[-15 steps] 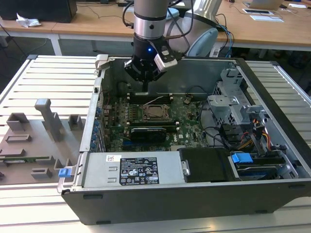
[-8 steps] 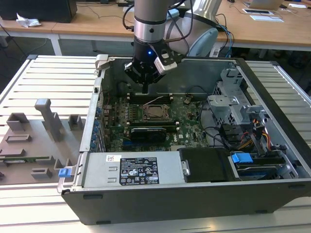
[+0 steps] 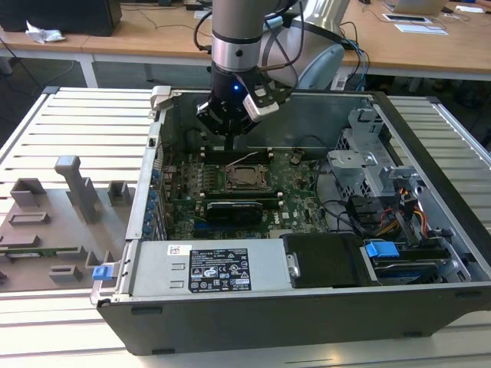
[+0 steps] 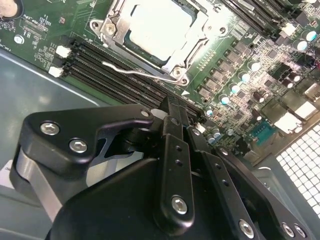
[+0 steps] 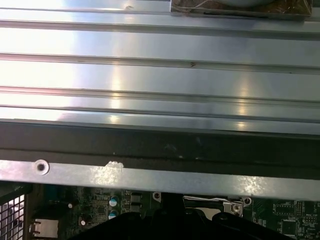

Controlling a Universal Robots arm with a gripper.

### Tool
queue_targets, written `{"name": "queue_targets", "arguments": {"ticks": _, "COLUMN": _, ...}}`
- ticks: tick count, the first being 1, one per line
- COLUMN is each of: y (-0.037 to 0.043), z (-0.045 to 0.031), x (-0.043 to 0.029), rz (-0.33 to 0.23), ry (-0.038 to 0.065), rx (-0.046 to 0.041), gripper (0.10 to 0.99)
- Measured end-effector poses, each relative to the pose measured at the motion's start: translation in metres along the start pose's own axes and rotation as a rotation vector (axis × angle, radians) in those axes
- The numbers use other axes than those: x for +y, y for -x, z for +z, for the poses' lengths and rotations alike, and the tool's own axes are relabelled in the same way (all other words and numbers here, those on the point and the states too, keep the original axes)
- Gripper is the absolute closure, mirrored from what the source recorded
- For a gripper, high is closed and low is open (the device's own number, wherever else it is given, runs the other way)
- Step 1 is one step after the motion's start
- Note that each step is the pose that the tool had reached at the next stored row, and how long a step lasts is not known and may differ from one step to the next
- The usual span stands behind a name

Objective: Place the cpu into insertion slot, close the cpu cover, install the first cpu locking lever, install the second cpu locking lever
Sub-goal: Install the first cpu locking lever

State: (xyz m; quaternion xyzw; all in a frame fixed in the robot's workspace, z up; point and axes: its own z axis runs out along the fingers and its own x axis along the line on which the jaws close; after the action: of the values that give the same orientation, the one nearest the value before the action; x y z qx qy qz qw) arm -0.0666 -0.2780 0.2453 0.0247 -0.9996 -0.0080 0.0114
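On the exterior view's left, well apart from the fingers, we are seeing a flat grey moulded fixture tray (image 3: 54, 222) lying on the ribbed aluminium table (image 3: 84, 115). Nearer, we are looking into the open dark-grey metal computer case (image 3: 253, 322), with a silver box-shaped power supply (image 3: 207, 268) lying along its front edge.

The black gripper (image 3: 232, 139) is hanging inside the case, over the green motherboard (image 3: 295, 192). In the second wrist view its black fingers (image 4: 172, 150) are pressing together at the tips, with nothing held between them.

Just beyond the fingertips, the long black memory slots (image 4: 100, 65) are running across the board. A thin bent silver wire lever (image 4: 130, 71) is lying over them, between the fingers and the socket.

Past that lever, the small square cpu with its dull silver top (image 4: 157, 27) is sitting in the black-framed insertion slot (image 4: 129, 47). The thin silver cpu cover (image 4: 111, 25) is lying down flat around the chip, which is showing through its window. The fingers are touching none of these.

On the exterior view's right of the fingers, a grey metal drive cage (image 3: 368, 169) is standing against the case wall.
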Motion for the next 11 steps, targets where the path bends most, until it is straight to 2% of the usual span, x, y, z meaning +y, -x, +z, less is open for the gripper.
{"name": "queue_targets", "arguments": {"ticks": 8, "y": 0.0002, "z": 0.0069, "x": -0.0001, "rz": 0.000, "ry": 0.000, "rx": 0.0000, "gripper": 0.980}}
{"name": "queue_targets", "arguments": {"ticks": 9, "y": 0.0002, "z": 0.0095, "x": -0.0002, "rz": 0.000, "ry": 0.000, "rx": 0.0000, "gripper": 0.980}}
{"name": "queue_targets", "arguments": {"ticks": 11, "y": 0.0005, "z": 0.0217, "x": -0.0003, "rz": 0.000, "ry": 0.000, "rx": -0.0001, "gripper": 0.980}}
